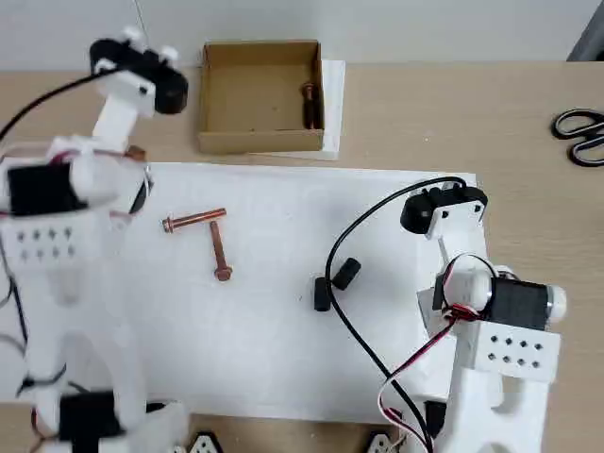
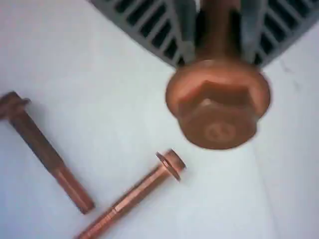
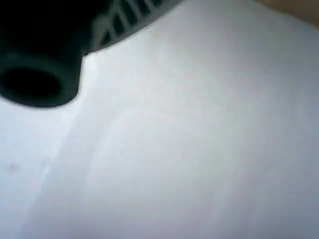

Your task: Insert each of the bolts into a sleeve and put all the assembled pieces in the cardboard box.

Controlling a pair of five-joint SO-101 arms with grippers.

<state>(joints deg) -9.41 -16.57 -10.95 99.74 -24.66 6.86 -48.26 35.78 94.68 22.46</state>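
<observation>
My left gripper (image 2: 219, 27) is shut on a copper bolt (image 2: 218, 102), whose hex head faces the wrist camera; a bit of this bolt (image 1: 137, 151) peeks out beside the left arm. Two loose bolts (image 1: 193, 220) (image 1: 220, 250) lie close together at an angle on the white sheet (image 1: 283, 359) beneath it; the left wrist view shows these bolts (image 2: 42, 149) (image 2: 137, 191) too. My right gripper (image 3: 60, 35) is shut on a black sleeve (image 3: 37, 84) above the sheet's right side. Two more sleeves (image 1: 346, 274) (image 1: 322, 293) lie mid-sheet. The cardboard box (image 1: 212, 94) holds one assembled piece (image 1: 309, 104).
Scissors (image 1: 580, 132) lie on the wooden table at the far right. A white pad (image 1: 332, 104) sticks out from under the box. A black cable (image 1: 344, 283) from the right arm loops over the sheet beside the sleeves.
</observation>
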